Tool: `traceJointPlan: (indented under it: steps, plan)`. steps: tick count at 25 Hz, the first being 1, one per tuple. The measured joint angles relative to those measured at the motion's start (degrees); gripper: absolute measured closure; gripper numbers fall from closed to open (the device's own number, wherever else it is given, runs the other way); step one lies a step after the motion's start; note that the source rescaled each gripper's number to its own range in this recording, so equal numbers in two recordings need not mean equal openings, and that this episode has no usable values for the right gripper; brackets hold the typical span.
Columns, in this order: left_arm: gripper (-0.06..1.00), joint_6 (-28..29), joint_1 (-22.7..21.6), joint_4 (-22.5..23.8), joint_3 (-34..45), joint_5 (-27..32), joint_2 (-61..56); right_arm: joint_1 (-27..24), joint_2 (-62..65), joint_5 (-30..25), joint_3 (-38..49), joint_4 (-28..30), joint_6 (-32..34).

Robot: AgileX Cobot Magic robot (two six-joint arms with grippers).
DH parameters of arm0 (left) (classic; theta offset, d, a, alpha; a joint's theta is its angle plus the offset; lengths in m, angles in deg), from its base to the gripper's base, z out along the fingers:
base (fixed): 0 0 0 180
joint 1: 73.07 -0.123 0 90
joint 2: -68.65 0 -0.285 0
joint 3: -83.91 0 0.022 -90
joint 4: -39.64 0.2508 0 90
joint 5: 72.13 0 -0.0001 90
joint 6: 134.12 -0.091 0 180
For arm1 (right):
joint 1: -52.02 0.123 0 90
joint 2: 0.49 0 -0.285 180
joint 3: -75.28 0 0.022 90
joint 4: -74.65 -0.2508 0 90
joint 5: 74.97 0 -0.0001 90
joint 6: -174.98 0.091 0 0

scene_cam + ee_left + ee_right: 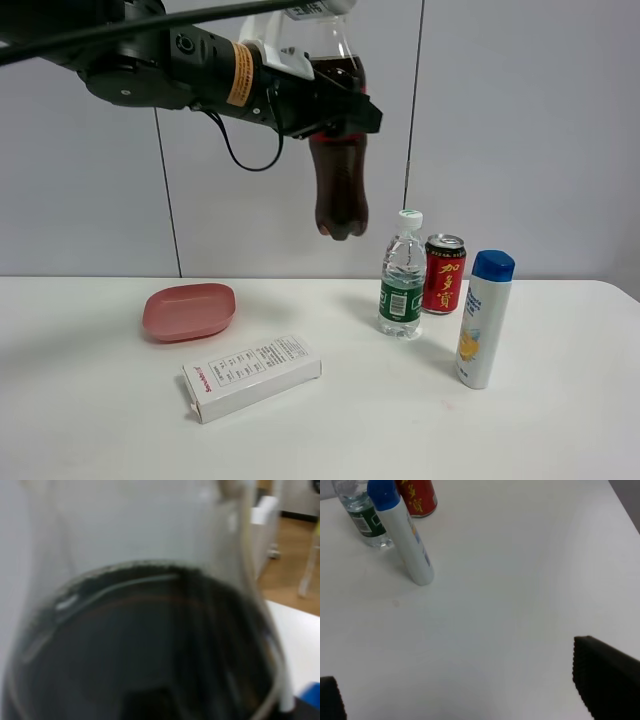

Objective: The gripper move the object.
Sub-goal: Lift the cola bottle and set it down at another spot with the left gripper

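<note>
Left gripper [335,112] is clamped on your cola bottle [338,190], black jaws closed round its middle, just above the dark lower half. You have it hanging high in the air, well clear of the white table [540,430], base pointing down, body close to upright. Bottle top runs off the upper edge of the high view, so the cap can't be checked. It hangs over the far middle of the table, above and slightly left of the green-labelled water bottle [402,275]. Left wrist view is filled by the bottle: dark cola below, clear plastic above the liquid line, all blurry. The jaws can't be made out there.

Right gripper [460,680] is spread wide with nothing between its fingers. Only its two black fingertips [602,677] show, at the edges of the right wrist view, above bare tabletop.

On the table, the water bottle stands upright, far and right of centre. Red can [443,273] is just beside it on the right, slightly farther back. White bottle with a blue cap [482,320] stands upright, nearer and right of both. Pink dish [188,310] lies on the left. White box [252,376] lies flat near the dish, nearer and more toward the middle.
</note>
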Motion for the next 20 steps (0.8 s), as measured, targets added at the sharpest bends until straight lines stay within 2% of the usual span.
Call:
traceJointPlan:
  steps: [3,8,13,20]
  plan:
    - [0.94,3.1,-1.6,1.9,-1.2,7.3,0.0,0.0,0.0,0.0,0.0,0.0,0.0]
    - [0.94,3.7,-4.7,1.2,-1.1,18.2,0.1,0.0,0.0,0.0,0.0,0.0,0.0]
    - [0.94,3.7,-7.7,-2.9,-1.1,22.4,0.1,0.0,0.0,0.0,0.0,0.0,0.0]
    - [0.94,2.1,-13.9,-5.1,0.3,24.4,0.1,0.0,0.0,0.0,0.0,0.0,0.0]
